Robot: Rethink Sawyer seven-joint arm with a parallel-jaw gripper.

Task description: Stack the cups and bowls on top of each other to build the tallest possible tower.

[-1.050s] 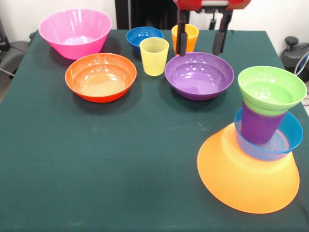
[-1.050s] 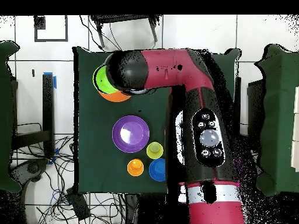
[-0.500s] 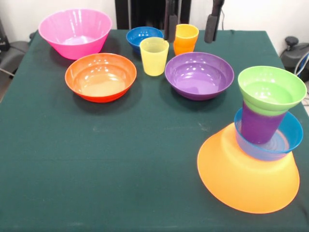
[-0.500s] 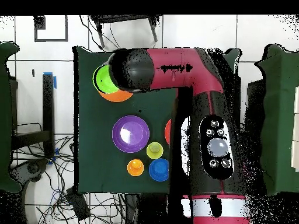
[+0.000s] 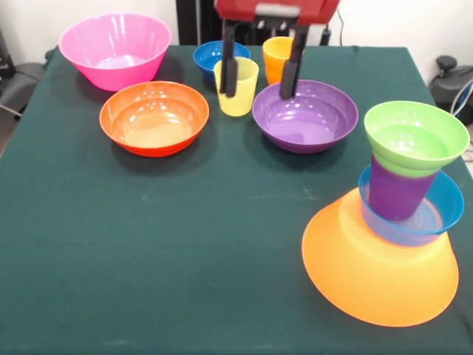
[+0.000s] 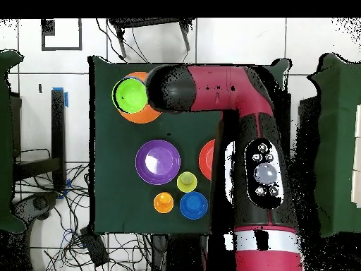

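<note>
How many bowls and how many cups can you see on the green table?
Bowls: 7: pink, orange-red, dark blue, purple, green, light blue, big yellow-orange upside down
Cups: 3: yellow, orange, purple
Total: 10

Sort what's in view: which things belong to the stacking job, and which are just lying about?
Job:
tower: yellow-orange bowl upside down, light blue bowl, purple cup, green bowl
pink bowl
orange-red bowl
purple bowl
dark blue bowl
yellow cup
orange cup
gripper, open

Lying about:
cables on the floor
green tablecloth
</note>
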